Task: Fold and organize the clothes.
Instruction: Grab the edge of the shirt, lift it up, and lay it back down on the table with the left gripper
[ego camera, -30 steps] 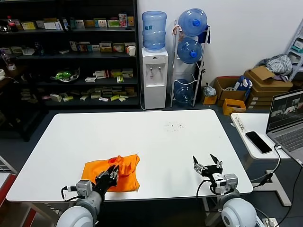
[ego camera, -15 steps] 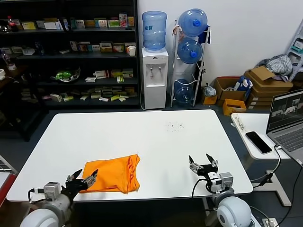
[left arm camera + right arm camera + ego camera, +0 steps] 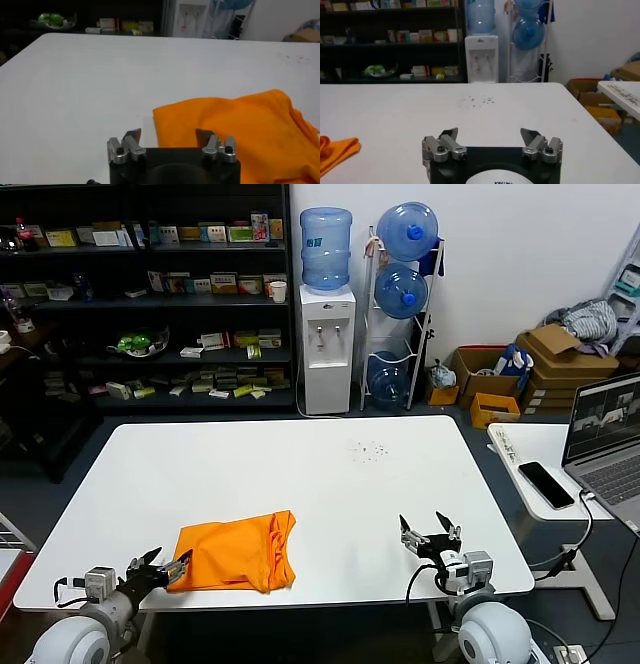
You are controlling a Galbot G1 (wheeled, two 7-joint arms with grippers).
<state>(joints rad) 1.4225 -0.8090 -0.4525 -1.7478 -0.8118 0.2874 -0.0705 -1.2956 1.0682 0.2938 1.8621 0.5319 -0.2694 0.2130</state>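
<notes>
The left gripper, which a second ago was down on the orange T-shirt, has moved left over the white table to the shirt's left edge and is now low there with its fingers spread and empty. The shirt lies folded into a compact, slightly rumpled packet near the front left edge, so the fold looks finished or nearly so. The right gripper waits over the near right side, fingers apart, holding nothing. The left wrist view shows the packet's crisp corner just beyond the fingertips; the right wrist view catches only an orange edge.
</notes>
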